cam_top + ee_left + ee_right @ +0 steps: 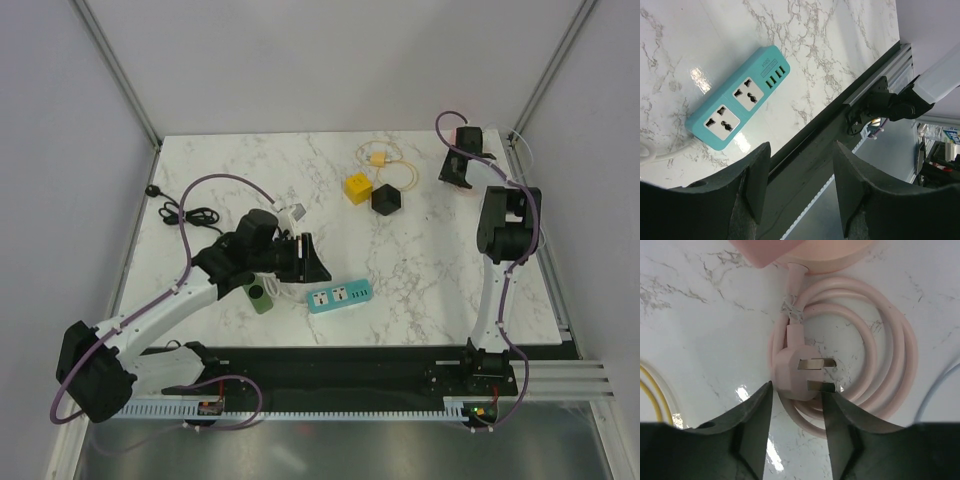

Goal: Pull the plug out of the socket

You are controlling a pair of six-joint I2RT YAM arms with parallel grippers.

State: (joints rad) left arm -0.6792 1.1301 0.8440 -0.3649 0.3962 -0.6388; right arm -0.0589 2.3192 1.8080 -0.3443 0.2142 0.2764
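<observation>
Possibly you waste the pull: your right gripper, grip unclear, straddles a loose pink plug far from the power strip; left gripper is spread.

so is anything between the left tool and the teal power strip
Nothing visible. The left tool hangs open above the table, and only bare marble lies between it and the teal power strip. The strip's white cable leaves at its socket end. Both sockets look empty.
</observation>
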